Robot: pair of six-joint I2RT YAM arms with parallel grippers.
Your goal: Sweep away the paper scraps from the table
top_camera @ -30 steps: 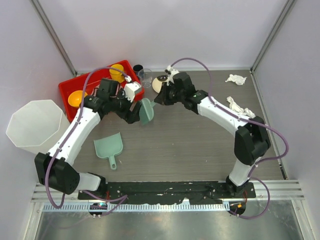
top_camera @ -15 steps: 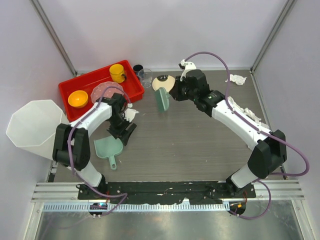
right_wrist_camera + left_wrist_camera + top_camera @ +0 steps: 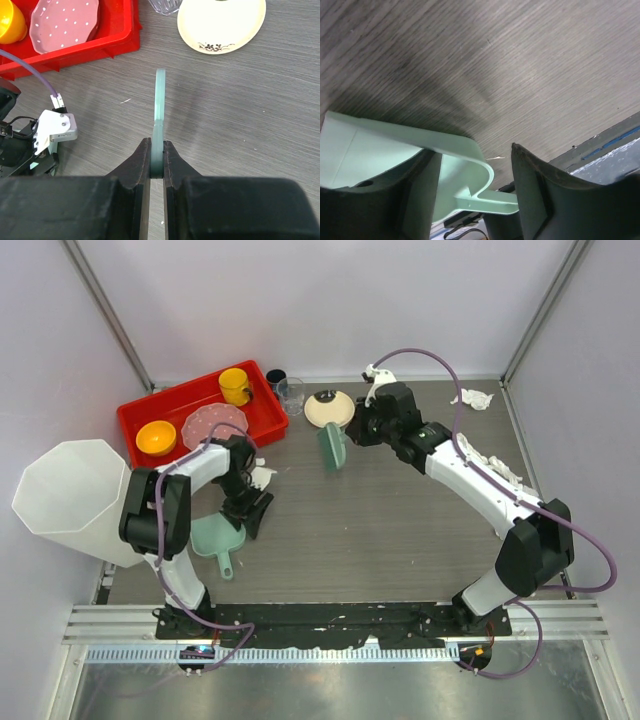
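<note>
The left gripper (image 3: 249, 512) is spread wide over the green dustpan (image 3: 214, 536). A thin green hand brush is clamped upright in the right gripper (image 3: 157, 151). The paper scraps (image 3: 471, 397) are seen along the table's (image 3: 350, 530) right side.

I get an evenly bright, sharp overhead view, shadows soft on the bench (image 3: 380, 530). My left wrist feed is dimmer: a broad shadow toward 9 o'clock, and its fingers (image 3: 545, 200) dark and blurred at 5 o'clock.
</note>
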